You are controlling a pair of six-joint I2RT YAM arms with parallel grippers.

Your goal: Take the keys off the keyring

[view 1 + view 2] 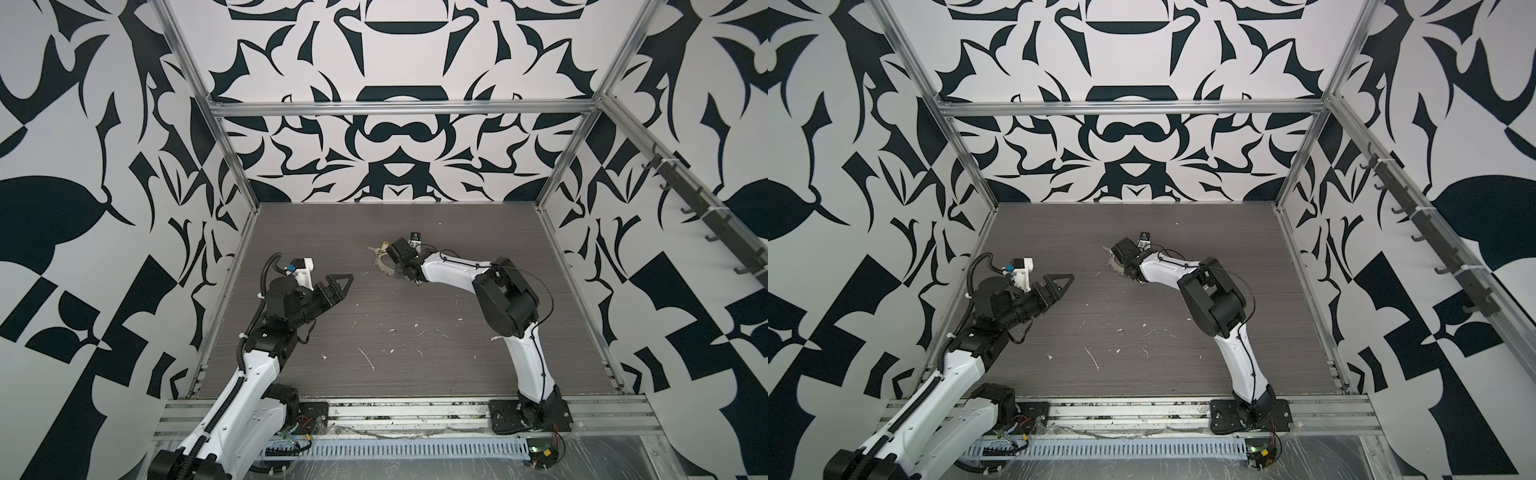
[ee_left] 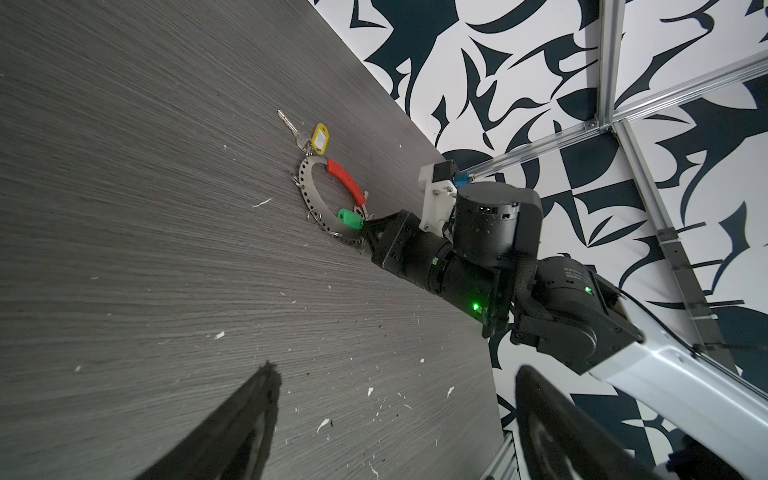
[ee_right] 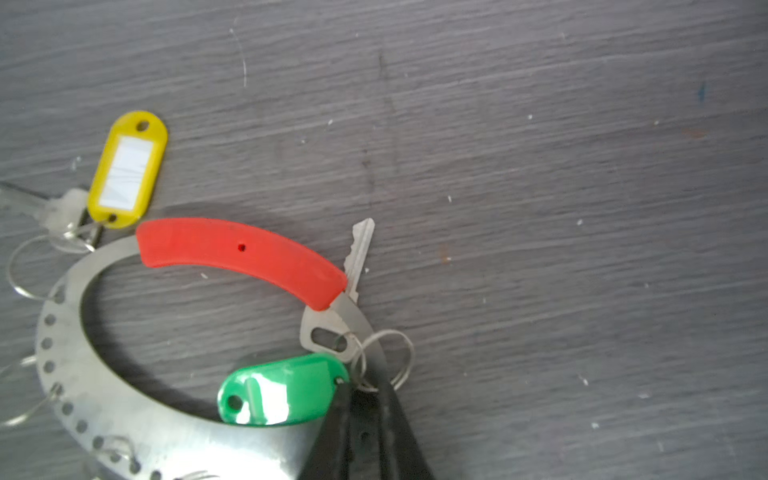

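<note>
Plainly, glossy oblong green tag (image 3: 282, 390) overlaps the flat perforated metal keyring (image 3: 62, 374)

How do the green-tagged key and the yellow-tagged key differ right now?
The green tag lies mostly inside the keyring, right at the right gripper; the yellow tag lies outside it, away from the gripper. Yellow shows a white paper label; green shows a glossy face. Both hang on small silver loops beside a metal key.
</note>
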